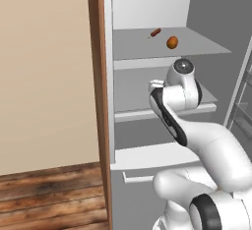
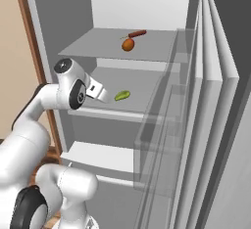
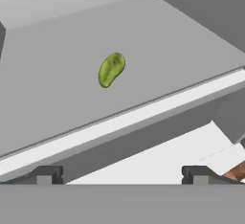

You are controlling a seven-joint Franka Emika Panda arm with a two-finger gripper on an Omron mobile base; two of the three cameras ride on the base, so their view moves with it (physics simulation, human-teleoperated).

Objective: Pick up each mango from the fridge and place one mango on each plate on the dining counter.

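Approach step toward first mango. Yellow-green mango (image 3: 111, 69) lies on the fridge (image 2: 147, 8) middle shelf; orange-red mango (image 2: 128, 44) on the top shelf by the sausage (image 2: 137, 34). End effector (image 3: 123, 174) spread wide, empty, short of the shelf edge. Next: reach in over the green fruit, lower, close.

Matt grey fridge (image 2: 73, 12) shelves, smooth mottled green mango (image 3: 111, 69), rough wooden plank floor (image 1: 49, 194).

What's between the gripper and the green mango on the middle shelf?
Nothing visible. The gripper is open in front of the shelf edge, and the green mango lies alone on bare shelf beyond the white front lip.
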